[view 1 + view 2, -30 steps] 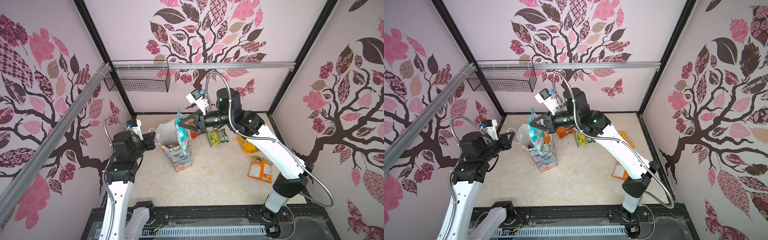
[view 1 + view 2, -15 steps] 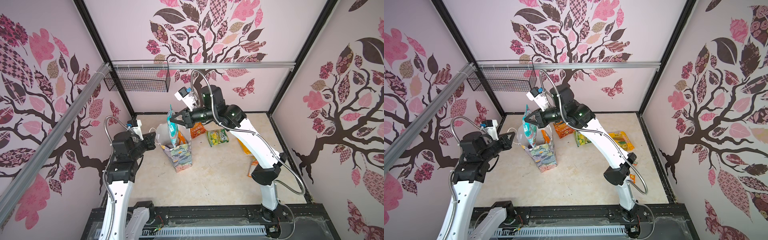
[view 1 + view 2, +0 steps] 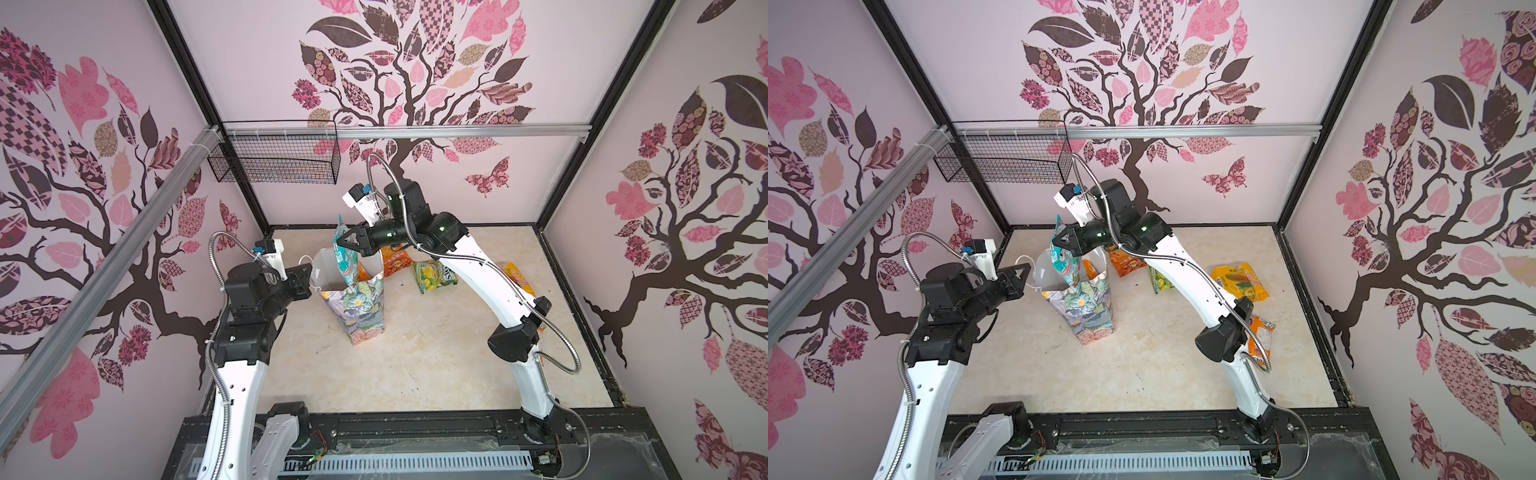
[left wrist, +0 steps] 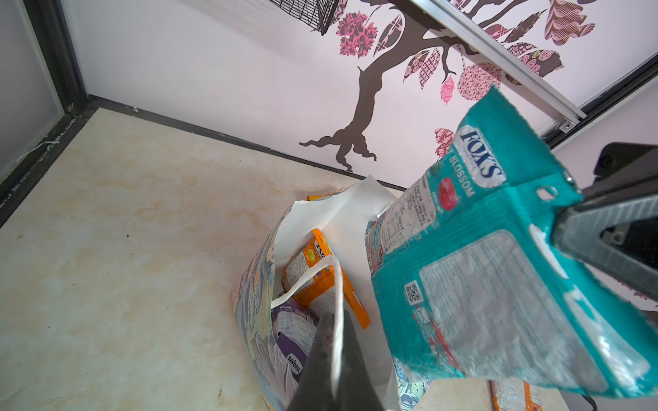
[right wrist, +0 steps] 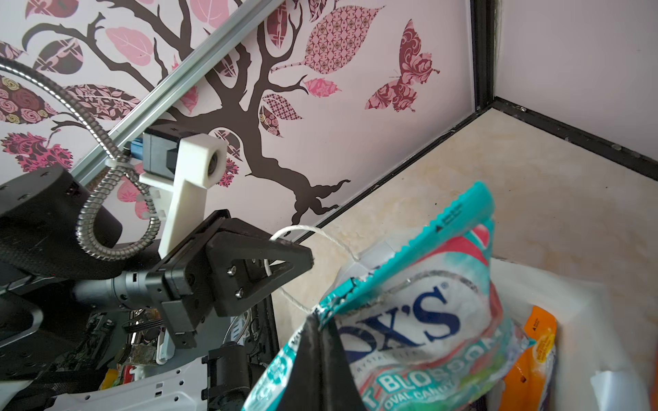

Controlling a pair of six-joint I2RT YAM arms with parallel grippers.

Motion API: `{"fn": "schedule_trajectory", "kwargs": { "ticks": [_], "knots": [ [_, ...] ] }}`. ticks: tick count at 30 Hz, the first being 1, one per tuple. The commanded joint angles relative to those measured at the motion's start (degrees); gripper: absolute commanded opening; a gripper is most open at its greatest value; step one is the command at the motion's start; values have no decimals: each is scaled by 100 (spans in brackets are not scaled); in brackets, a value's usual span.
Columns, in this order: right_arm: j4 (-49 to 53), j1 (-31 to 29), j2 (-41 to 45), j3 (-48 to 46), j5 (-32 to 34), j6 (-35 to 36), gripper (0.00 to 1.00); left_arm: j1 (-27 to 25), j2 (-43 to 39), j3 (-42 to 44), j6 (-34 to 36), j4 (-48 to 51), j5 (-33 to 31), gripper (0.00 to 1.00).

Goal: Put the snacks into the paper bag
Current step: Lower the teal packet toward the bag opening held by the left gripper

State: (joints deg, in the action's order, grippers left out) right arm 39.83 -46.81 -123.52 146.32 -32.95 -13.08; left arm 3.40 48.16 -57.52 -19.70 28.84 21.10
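Nearest, an orange-and-white packet (image 3: 1264, 332) lies on the surface (image 3: 415, 374) beside the right arm's elbow. Midway, the paper bag (image 3: 359, 307) stands upright, with an orange packet (image 4: 320, 277) and a purple packet (image 4: 292, 338) inside. The left fingers (image 4: 320, 363) are pinched tight on its white cord handle (image 4: 340, 291). The right fingers (image 5: 317, 363) are clamped on the top of a teal packet (image 3: 348, 266), which hangs upright with its lower end at the bag's open mouth. Farther back lie a yellow packet (image 3: 1241, 282), a green packet (image 3: 434, 276) and a far orange packet (image 3: 395, 264).
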Motion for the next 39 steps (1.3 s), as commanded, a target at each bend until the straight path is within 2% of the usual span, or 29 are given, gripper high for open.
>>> {"fn": "schedule_trajectory", "kwargs": {
  "ticks": [1,12,19,23,30,35,39],
  "knots": [
    [-450,-15,-181,318,-52,20,0,25,-37,146,-2,-115,44,0],
    [-396,-22,-298,241,-10,-44,0,25,-37,145,2,-107,15,0],
    [245,-146,-298,228,-89,253,0,30,-41,146,-7,-115,23,0],
    [428,-196,-304,228,-427,267,0,34,-44,145,-7,-109,34,0],
    [72,-222,-177,770,190,212,0,36,-34,147,4,-110,12,0],
    [-648,-219,236,299,792,213,0,34,-31,135,13,-93,9,0],
    [-789,-207,136,319,794,217,0,37,-33,144,10,-107,7,0]
  ]
}}
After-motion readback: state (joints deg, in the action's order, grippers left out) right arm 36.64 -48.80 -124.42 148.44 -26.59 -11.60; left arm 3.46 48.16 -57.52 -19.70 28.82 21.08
